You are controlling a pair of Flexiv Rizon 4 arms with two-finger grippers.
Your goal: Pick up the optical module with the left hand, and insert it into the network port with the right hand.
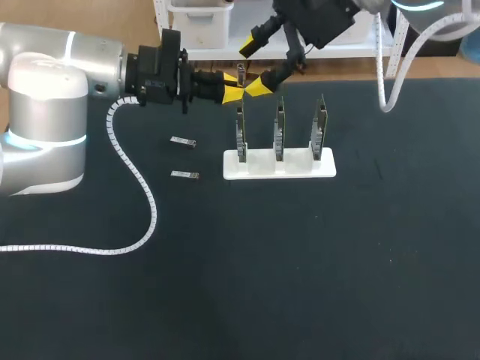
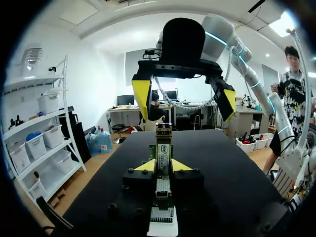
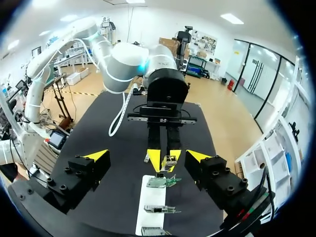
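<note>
Gripping white-labelled optical module, left gripper closed on it, right gripper wide open beyond.

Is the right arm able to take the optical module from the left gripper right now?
Probably yes: the left gripper holds the optical module with its top end free, and the right gripper hangs open close by, nothing between.

Left gripper clamps the optical module; right gripper gapes ahead.
</note>
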